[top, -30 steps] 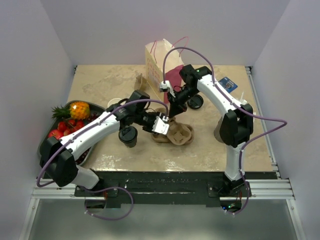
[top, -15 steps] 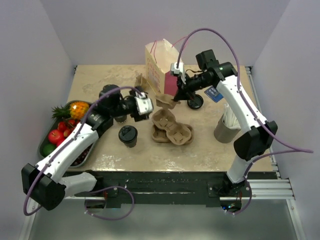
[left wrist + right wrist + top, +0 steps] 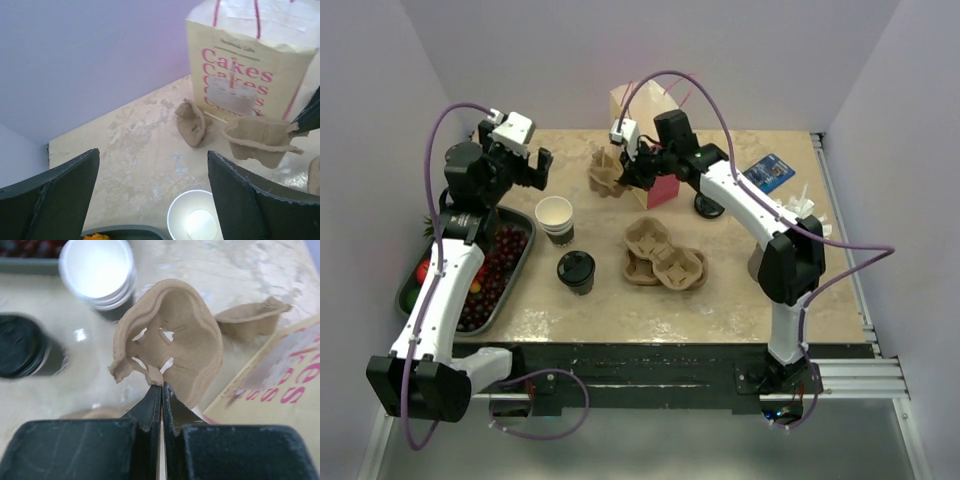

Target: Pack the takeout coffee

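The takeout coffee (image 3: 576, 270), a dark-banded cup with a black lid, stands upright left of the cardboard carrier (image 3: 663, 256). It shows blurred in the right wrist view (image 3: 25, 347). My right gripper (image 3: 631, 168) is shut on the edge of a torn cardboard carrier piece (image 3: 170, 340) and holds it in front of the cake bag (image 3: 640, 125). My left gripper (image 3: 525, 160) is open and empty, raised at the far left above the stacked white cups (image 3: 195, 225). The held piece also shows in the left wrist view (image 3: 260, 140).
A second small cardboard scrap (image 3: 192, 122) lies by the bag (image 3: 250, 65). The stacked lidless cups (image 3: 555, 218) stand behind the coffee. A loose black lid (image 3: 708, 207), a blue card (image 3: 770, 170), a grey holder (image 3: 768, 262) and a fruit tray (image 3: 510, 285) are around.
My left arm swung away from the carrier to the far left and rose, its gripper empty. My right gripper carried the torn cardboard piece left and back, to in front of the bag.
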